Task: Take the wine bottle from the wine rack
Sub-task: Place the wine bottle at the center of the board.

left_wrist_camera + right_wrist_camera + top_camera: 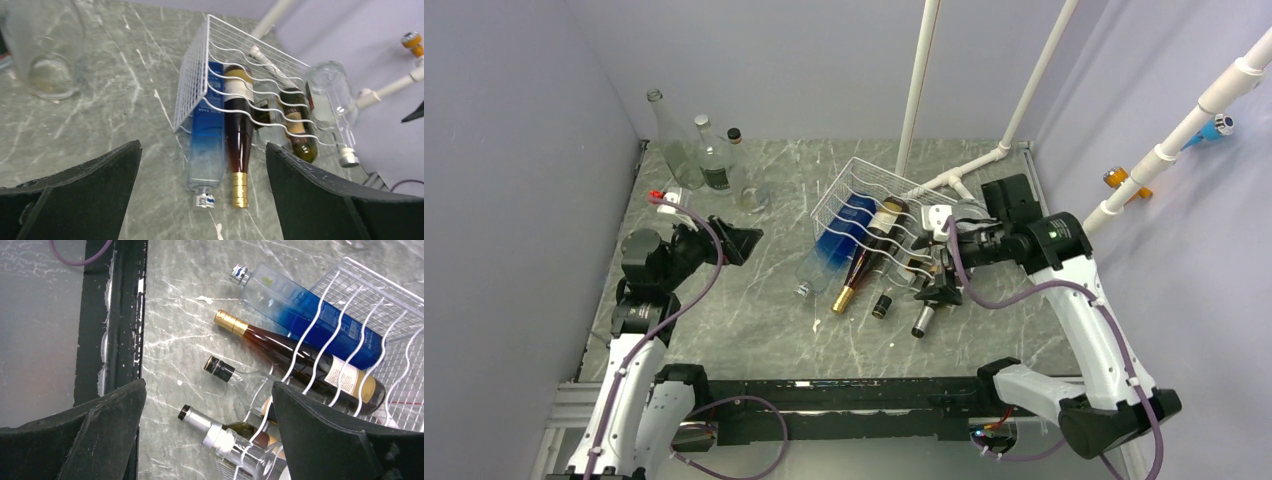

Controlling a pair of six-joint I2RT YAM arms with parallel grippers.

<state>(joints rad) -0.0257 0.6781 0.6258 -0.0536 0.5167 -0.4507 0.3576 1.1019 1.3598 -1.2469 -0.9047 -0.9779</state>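
While both pairs of jaws stand apart and empty, I'm at the approach: the wine bottle [280, 342] lies in the wine rack [836, 192] on the counter [754, 320], neck poking out; next, my right jaws should straddle that neck.

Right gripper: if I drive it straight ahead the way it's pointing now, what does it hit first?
Probably the black-capped bottle: its neck lies between the open fingers of the right gripper. The silver-capped bottle sits just nearer in the wrist view, so with depth unclear it might touch first.
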